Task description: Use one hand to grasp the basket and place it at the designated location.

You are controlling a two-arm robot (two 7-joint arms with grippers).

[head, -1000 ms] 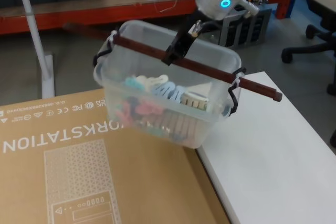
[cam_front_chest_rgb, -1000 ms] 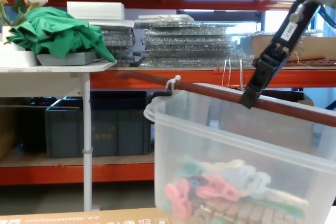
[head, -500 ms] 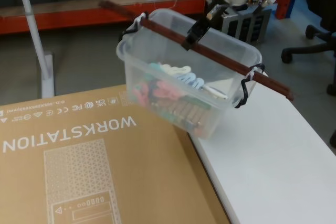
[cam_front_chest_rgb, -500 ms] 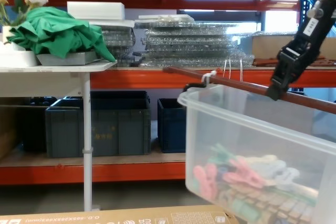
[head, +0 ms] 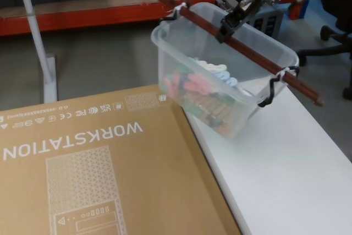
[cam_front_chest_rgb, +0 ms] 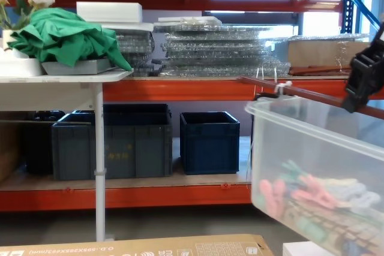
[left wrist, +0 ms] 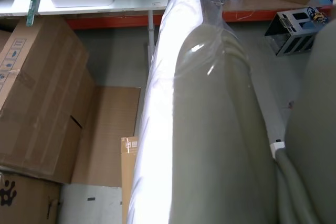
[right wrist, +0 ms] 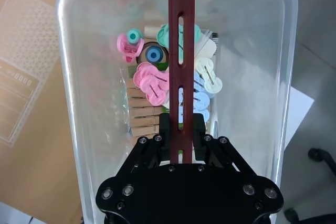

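The right hand (head: 229, 24) is clamped on the thin reddish-brown bar handle (head: 247, 52) near its middle; in the right wrist view the black fingers (right wrist: 168, 129) pinch the slotted bar from both sides. From that grip hangs the basket (head: 220, 75), clear of any surface and tilted, with one end lower than the other. It hovers over the far end of the white table (head: 286, 174), just beside the flat cardboard box (head: 93, 169) printed "WORKSTATION" that lies to its left.

The basket is a clear, translucent plastic bin with a rolled rim, and the bar is hooked to black wire loops (head: 270, 89) at each end. Inside lie pastel pink, green and blue clips (right wrist: 152, 82) on a row of what look like wooden pegs, though the plastic blurs them.

Behind, the chest view shows orange shelving (cam_front_chest_rgb: 180, 91) with dark blue crates (cam_front_chest_rgb: 210, 142) on the lower shelf, and a small side table carrying green cloth (cam_front_chest_rgb: 66, 34). An office chair (head: 330, 31) stands on the floor to the right.

The left hand's state I cannot tell.
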